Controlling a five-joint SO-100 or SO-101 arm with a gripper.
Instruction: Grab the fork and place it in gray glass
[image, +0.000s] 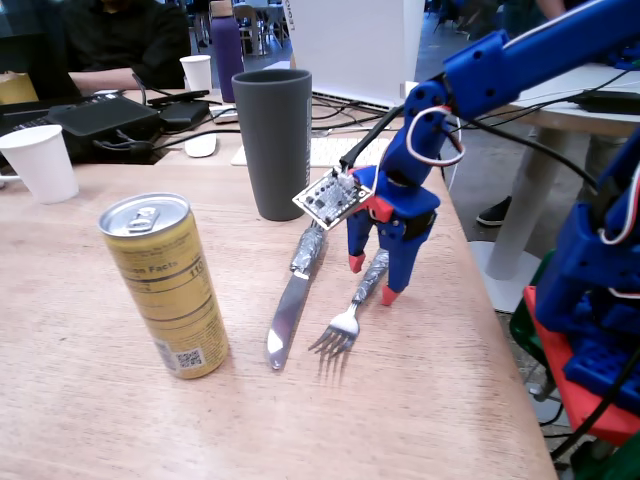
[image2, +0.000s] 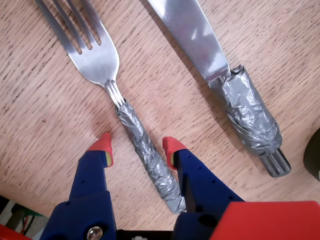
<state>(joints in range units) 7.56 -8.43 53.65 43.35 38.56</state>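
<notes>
Gripper (image2: 135, 147): your red-tipped fingers are spread, one on each side of the fork's handle; whether either tip touches it, you cannot tell
Fork (image2: 95, 55): flat on the wooden table (image: 80, 420); handle wrapped in silver tape
Knife (image2: 200, 40): just beside the fork
Gray glass (image: 273, 140): upright behind the knife
Can (image: 165, 285): left in the fixed view
</notes>
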